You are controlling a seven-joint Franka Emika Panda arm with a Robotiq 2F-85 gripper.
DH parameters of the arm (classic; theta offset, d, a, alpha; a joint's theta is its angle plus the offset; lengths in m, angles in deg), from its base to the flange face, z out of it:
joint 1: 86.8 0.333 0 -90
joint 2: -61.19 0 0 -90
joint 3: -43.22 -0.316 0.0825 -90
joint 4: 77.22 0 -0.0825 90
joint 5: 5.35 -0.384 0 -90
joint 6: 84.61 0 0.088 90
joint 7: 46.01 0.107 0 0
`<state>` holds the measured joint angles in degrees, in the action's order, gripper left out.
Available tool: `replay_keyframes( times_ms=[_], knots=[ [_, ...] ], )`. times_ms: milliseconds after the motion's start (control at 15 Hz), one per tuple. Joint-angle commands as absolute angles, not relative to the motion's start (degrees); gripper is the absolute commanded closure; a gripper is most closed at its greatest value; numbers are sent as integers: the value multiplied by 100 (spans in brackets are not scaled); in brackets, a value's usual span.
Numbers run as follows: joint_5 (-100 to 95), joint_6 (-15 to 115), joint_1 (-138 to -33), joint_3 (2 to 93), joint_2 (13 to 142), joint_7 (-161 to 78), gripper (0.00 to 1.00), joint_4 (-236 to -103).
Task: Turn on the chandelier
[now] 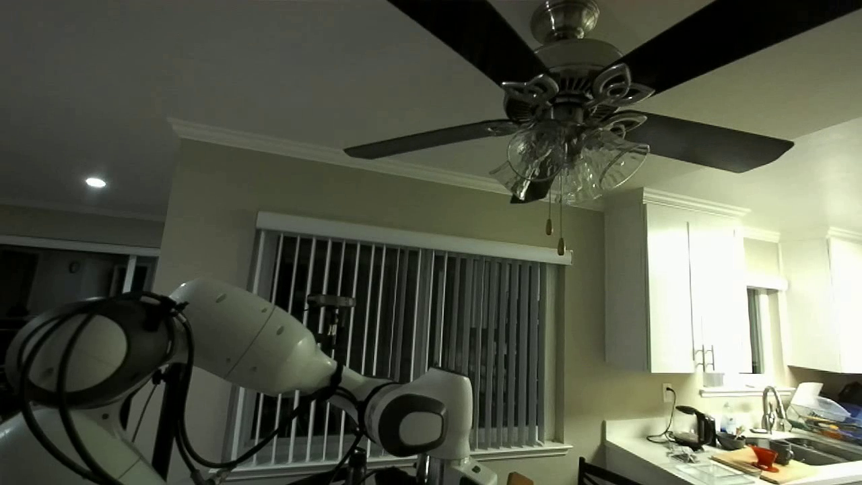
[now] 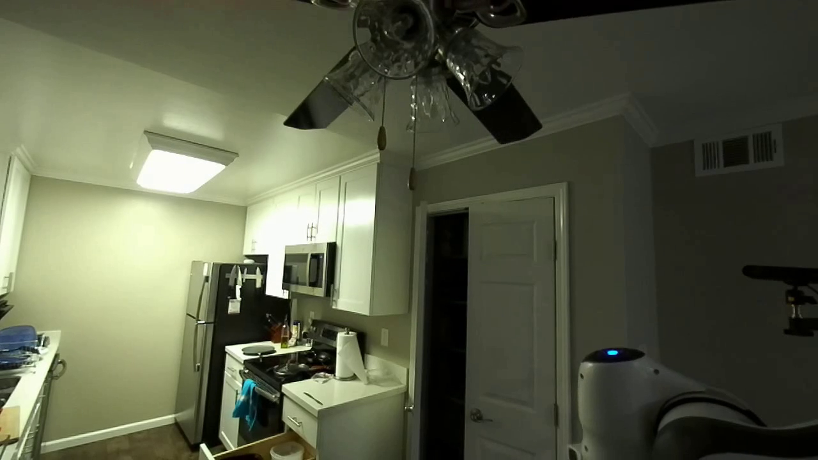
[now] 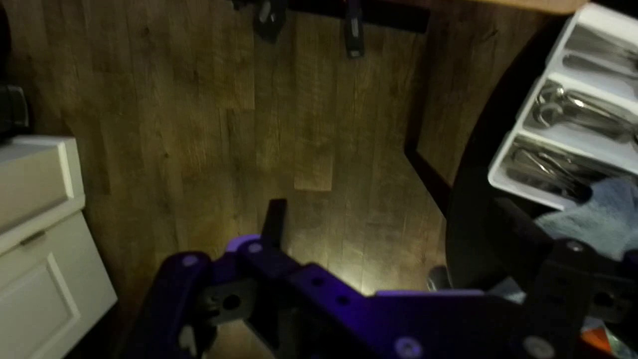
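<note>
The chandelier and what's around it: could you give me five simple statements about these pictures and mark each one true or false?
1. The chandelier has two pull chains hanging below it. True.
2. It is lit. False: it is dark.
3. The kitchen ceiling light is on. True.
4. The cutlery tray is white. True.
5. It is being gripped. False: the gripper is open and holds nothing.

A home kitchen; fridge (image 2: 227,348), stove (image 2: 276,370) and sink (image 1: 820,455) show it.
</note>
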<state>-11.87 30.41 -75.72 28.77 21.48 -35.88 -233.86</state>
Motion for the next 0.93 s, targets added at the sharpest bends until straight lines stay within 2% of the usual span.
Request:
replay_keyframes(
  times_ms=[0,333,867],
  knots=[
    [-1220,3843,-7430,2631,3039,-3462,0,-22294],
    [-701,4794,-7542,2116,4124,-3156,0,-20629],
    [1941,4905,-7654,1489,6093,-757,0,-17579]
  ],
)
